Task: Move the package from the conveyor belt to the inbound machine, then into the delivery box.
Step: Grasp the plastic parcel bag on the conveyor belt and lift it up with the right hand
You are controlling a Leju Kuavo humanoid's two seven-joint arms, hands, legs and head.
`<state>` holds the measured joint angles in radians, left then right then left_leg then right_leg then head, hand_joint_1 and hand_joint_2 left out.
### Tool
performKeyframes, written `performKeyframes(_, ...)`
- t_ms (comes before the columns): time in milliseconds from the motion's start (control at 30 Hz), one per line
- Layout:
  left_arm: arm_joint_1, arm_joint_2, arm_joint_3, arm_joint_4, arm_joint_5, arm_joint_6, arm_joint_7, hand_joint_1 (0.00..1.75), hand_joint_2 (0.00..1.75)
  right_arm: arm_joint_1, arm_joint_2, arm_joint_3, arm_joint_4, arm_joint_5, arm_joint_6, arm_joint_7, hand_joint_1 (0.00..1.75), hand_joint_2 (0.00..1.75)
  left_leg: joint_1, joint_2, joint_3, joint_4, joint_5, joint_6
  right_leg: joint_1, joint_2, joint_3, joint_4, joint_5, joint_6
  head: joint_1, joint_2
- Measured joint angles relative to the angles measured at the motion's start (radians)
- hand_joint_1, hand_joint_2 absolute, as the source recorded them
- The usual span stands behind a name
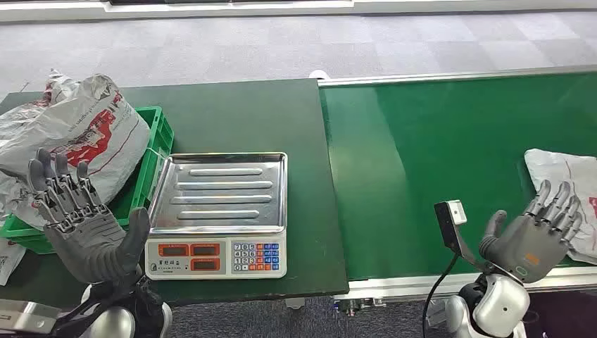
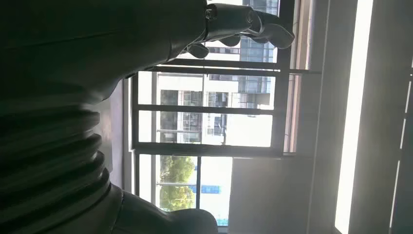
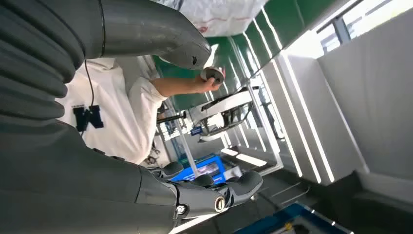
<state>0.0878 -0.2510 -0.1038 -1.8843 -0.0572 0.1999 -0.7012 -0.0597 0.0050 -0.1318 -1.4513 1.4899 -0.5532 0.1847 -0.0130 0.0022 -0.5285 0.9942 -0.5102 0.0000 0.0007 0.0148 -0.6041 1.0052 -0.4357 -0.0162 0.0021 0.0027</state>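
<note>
A white plastic package (image 1: 563,183) lies on the green conveyor belt (image 1: 436,162) at the right edge. My right hand (image 1: 533,236) hovers just in front of it with its fingers spread and nothing in it; the package (image 3: 219,14) also appears past that hand (image 3: 146,29) in the right wrist view. My left hand (image 1: 81,222) is raised at the lower left, fingers apart and empty, in front of the green delivery box (image 1: 151,158). The inbound machine, a scale with a steel tray (image 1: 220,190) and keypad (image 1: 218,258), stands between the two hands.
A large white and red bag (image 1: 70,137) fills the green box. The scale sits on a dark green table (image 1: 246,113) beside the belt. In the right wrist view a person in a white shirt (image 3: 126,112) stands near with an arm stretched out.
</note>
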Motion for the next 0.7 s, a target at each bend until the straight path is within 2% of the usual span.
performKeyframes(67, 0.0, 0.0, 0.003, -0.002, 0.001, -0.002, 0.0, 0.0, 1.75, -0.017, 0.001, -0.017, 0.021, -0.064, 0.032, -0.057, 0.0, 1.75, 0.0, 0.0, 0.0, 0.0, 0.0, 0.0, 0.0, 0.0, 0.0, 0.0, 0.0, 0.0, 0.0, 0.0)
performKeyframes(200, -0.003, 0.002, 0.01, -0.002, 0.002, -0.016, 0.0, 0.0, 1.75, -0.104, 0.001, -0.119, 0.136, -0.389, 0.178, -0.264, 0.0, 1.75, -0.001, -0.002, 0.005, 0.0, 0.001, 0.001, 0.0, -0.002, 0.0, 0.0, 0.0, 0.0, 0.0, 0.0)
performKeyframes(300, -0.017, 0.007, 0.014, 0.01, 0.004, -0.018, 0.0, 0.0, 1.75, -0.174, -0.007, -0.217, 0.238, -0.566, 0.252, -0.35, 0.0, 1.75, -0.001, -0.003, 0.008, 0.001, 0.002, 0.001, 0.0, -0.003, 0.001, 0.0, 0.001, 0.0, 0.0, 0.0)
performKeyframes(433, -0.032, 0.011, 0.016, 0.024, 0.004, -0.017, 0.0, 0.0, 1.75, -0.218, -0.014, -0.285, 0.316, -0.594, 0.269, -0.369, 0.0, 1.75, -0.001, -0.002, 0.007, 0.001, 0.002, 0.001, 0.0, -0.003, 0.001, 0.0, 0.001, 0.0, 0.0, 0.0)
performKeyframes(700, -0.051, 0.021, 0.016, 0.048, -0.001, -0.003, 0.0, 0.0, 1.75, -0.296, -0.046, -0.34, 0.452, -0.582, 0.255, -0.383, 0.0, 1.75, -0.001, -0.002, 0.005, 0.001, 0.002, 0.002, -0.001, -0.004, 0.001, 0.0, 0.001, 0.0, 0.0, 0.0)
